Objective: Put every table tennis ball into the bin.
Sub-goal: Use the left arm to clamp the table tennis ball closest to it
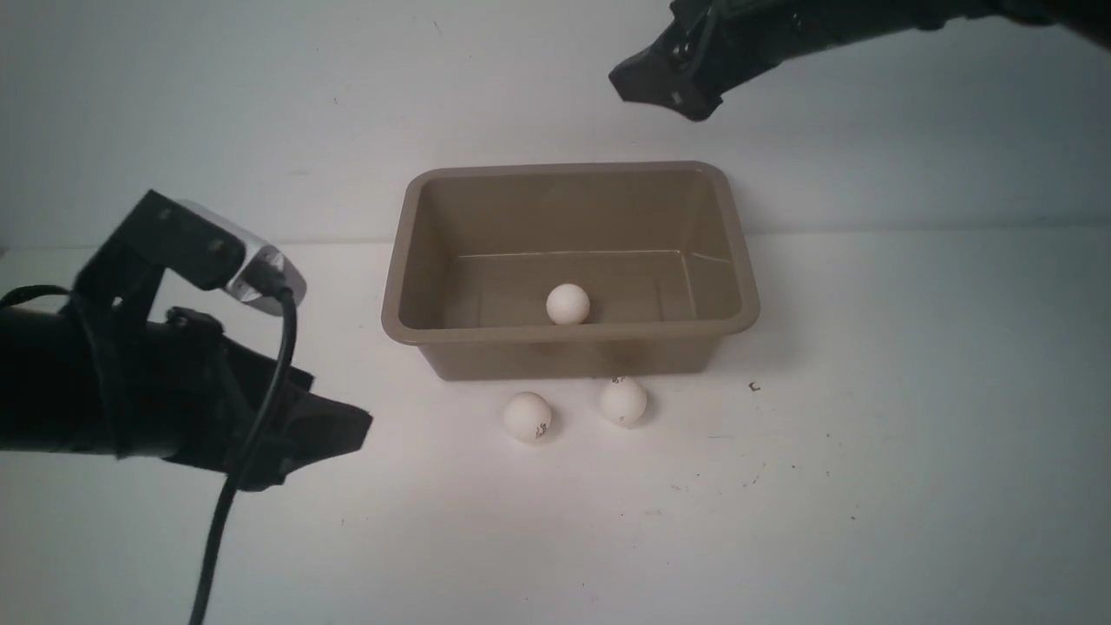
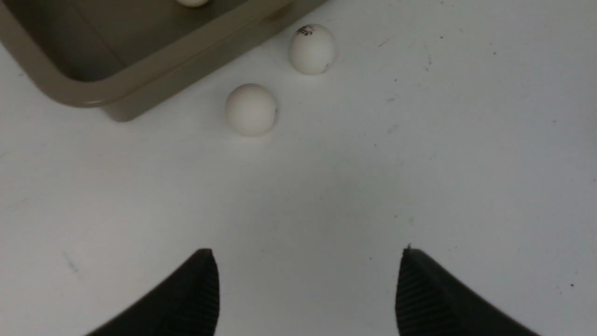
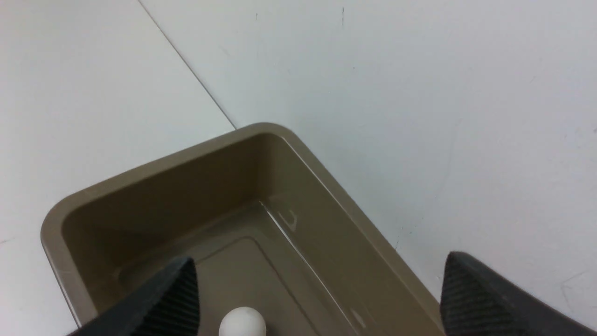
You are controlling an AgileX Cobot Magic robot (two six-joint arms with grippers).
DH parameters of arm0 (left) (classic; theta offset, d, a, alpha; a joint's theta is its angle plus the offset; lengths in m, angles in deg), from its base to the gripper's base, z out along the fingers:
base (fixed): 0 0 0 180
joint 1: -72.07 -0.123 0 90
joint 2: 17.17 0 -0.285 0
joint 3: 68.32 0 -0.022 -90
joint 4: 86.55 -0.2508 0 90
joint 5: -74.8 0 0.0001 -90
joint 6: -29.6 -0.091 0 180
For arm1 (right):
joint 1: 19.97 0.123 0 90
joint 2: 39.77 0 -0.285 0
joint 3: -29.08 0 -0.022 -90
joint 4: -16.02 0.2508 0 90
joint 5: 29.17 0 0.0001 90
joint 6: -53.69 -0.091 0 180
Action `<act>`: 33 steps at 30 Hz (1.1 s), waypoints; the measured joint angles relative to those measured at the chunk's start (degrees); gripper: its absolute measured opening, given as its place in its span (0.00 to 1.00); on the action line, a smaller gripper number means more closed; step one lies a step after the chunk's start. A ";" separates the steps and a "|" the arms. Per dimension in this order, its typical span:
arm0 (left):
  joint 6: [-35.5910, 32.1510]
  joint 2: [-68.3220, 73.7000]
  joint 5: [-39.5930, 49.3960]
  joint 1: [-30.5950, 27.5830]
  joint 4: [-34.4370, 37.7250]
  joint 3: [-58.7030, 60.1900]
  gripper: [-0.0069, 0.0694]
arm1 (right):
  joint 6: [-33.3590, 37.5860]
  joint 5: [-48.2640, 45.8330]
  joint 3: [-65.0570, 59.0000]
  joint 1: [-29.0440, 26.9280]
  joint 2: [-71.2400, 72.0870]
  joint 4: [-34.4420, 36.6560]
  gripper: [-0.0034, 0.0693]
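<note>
Left jaws stand wide apart with nothing between them, well above the white bench (image 1: 868,451) at the near left. They point toward the two balls that lie outside the bin.

By my reading, one of the three balls is dealt with and two are left. Going from left to right, the left loose ball (image 1: 528,417), a small matte off-white table tennis ball, sits on the bench just in front of the bin's near wall, with a dark printed mark low on its side. The right loose ball (image 1: 623,401) is near it but apart from it, closer to the wall, with its mark on top.

The rectangular tan-brown plastic bin (image 1: 568,333) stands upright on the bench, behind the loose pair. It holds only the binned ball (image 1: 568,304), which rests on the floor close to the near wall, about midway along it.

Right jaws hang high above the bin's far right part, spread wide and holding nothing. The right wrist view shows the binned ball below, between the two tips.

The left jaws look better placed for the next pick.
</note>
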State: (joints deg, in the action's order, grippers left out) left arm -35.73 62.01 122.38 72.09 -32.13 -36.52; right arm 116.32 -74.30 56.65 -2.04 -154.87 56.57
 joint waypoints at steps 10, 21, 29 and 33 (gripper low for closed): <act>-7.88 11.19 -9.08 4.92 7.21 -0.11 0.70 | 0.00 -0.75 0.00 0.00 1.22 -0.40 0.91; -6.54 20.48 -24.33 17.18 12.43 -3.22 0.70 | 0.00 -1.94 0.00 0.00 1.22 -0.52 0.90; -6.54 28.05 -29.09 19.88 13.11 -7.12 0.70 | 0.00 -2.81 0.00 0.00 1.22 -0.89 0.89; -6.54 31.01 -30.07 19.93 14.05 -8.90 0.70 | 0.00 -2.88 0.00 0.00 1.22 -2.14 0.89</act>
State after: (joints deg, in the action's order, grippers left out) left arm -42.26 93.03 92.31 92.02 -18.08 -45.42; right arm 116.32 -77.18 56.65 -2.04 -153.65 54.43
